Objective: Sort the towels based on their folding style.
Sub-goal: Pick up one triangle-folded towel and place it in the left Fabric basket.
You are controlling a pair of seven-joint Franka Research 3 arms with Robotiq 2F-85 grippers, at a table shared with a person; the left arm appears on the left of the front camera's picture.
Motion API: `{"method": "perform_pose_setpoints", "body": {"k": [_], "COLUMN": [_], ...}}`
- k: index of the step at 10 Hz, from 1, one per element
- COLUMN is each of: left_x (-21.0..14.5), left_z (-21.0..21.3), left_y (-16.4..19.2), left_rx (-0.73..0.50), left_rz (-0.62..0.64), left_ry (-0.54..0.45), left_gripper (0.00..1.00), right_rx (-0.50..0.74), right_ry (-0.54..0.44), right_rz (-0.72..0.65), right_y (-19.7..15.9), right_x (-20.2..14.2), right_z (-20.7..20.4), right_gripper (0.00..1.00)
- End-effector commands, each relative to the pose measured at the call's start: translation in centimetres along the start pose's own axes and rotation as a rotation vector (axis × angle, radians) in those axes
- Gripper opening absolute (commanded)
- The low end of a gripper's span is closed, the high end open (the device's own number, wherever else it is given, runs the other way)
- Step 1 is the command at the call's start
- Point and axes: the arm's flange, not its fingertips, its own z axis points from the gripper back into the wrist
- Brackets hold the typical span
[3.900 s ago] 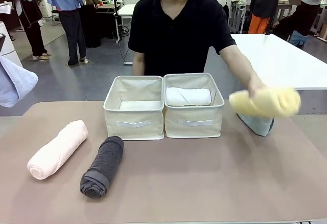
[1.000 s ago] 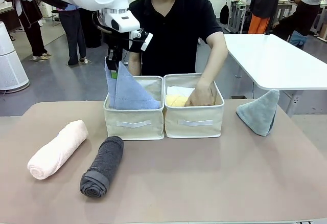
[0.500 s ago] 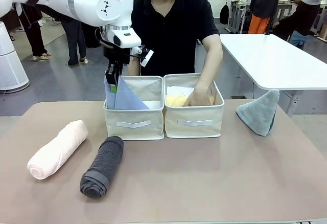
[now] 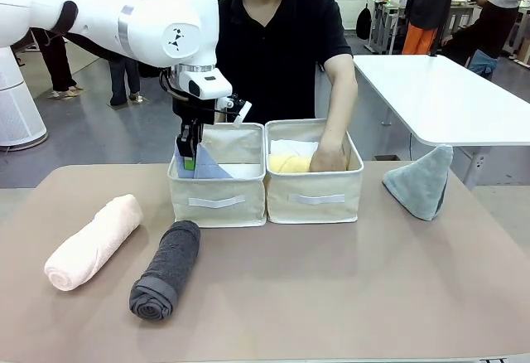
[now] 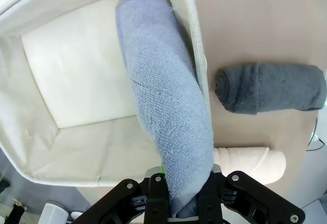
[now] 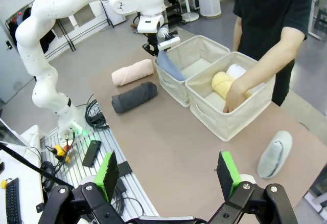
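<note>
My left gripper (image 4: 189, 154) is shut on the top of the lavender-blue cone towel (image 4: 209, 165), which rests inside the left cream bin (image 4: 217, 200). In the left wrist view the blue towel (image 5: 166, 116) leans against the bin wall (image 5: 189, 24), pinched between my fingers at the bottom. A pink rolled towel (image 4: 91, 241) and a dark grey rolled towel (image 4: 166, 269) lie on the table in front of the bins. The person's hand (image 4: 329, 157) presses a yellow roll (image 4: 287, 162) into the right bin (image 4: 314, 197), beside a white roll (image 4: 291, 147). A grey-green cone towel (image 4: 421, 183) stands at the right. My right gripper (image 6: 166, 175) hangs open high above the table.
The two bins stand side by side at the table's middle back. The person stands right behind them, arm over the right bin. A white table (image 4: 447, 98) is beyond at the right. Bare brown tabletop (image 4: 331, 288) stretches in front of the bins.
My left gripper has lowered the blue cone towel deeper into the left bin. The person's hand stays in the right bin on the yellow roll.
</note>
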Motion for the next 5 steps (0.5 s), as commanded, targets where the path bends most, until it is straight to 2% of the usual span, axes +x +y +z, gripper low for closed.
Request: {"method": "perform_pose_setpoints", "body": {"k": [1,5], "left_x": [0.3,0.6], "left_z": [-1.2,-2.9], "left_y": [-0.4,-0.5], "left_rx": [0.003,-0.026], "left_rz": [0.030,0.040], "left_ry": [-0.017,0.025], "left_gripper": [0.18,0.18], "right_rx": [0.016,0.016], "right_ry": [-0.012,-0.012], "right_rz": [0.008,0.008], "right_y": [-0.1,-0.1], "right_x": [0.0,0.0], "right_z": [-0.2,-0.2], "right_gripper": [1.00,1.00]}}
